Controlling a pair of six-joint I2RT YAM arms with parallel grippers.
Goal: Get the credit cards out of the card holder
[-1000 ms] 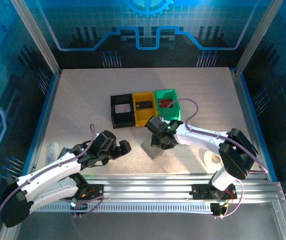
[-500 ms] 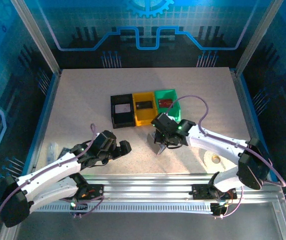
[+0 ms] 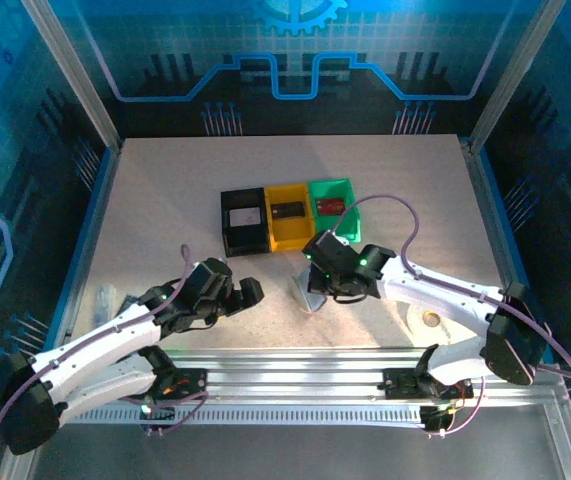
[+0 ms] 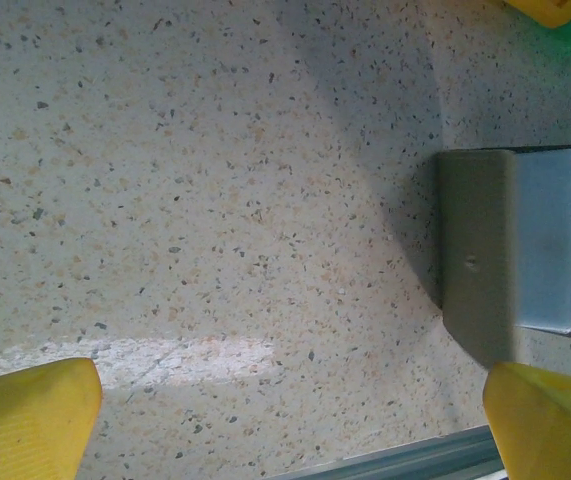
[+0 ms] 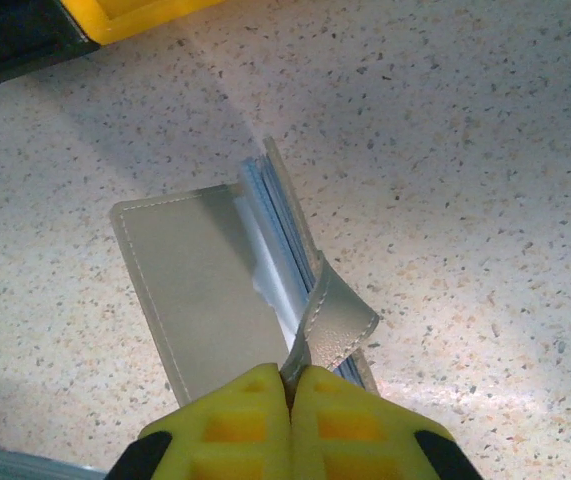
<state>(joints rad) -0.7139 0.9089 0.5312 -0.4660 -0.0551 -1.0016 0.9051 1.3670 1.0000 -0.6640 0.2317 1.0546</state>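
Two yellow pads of the right gripper (image 5: 290, 385) pinch the tab (image 5: 337, 322) of the card holder (image 5: 200, 275), which lies on the table (image 5: 465, 150) near the yellow bin (image 5: 135, 10). We advise peeling it back slowly, so the credit cards (image 5: 270, 225) fan clear for the left gripper (image 4: 285, 420), its jaws apart.

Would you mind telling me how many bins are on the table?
3, in a row: black bin left, yellow bin middle, green bin right. None seems hidden.
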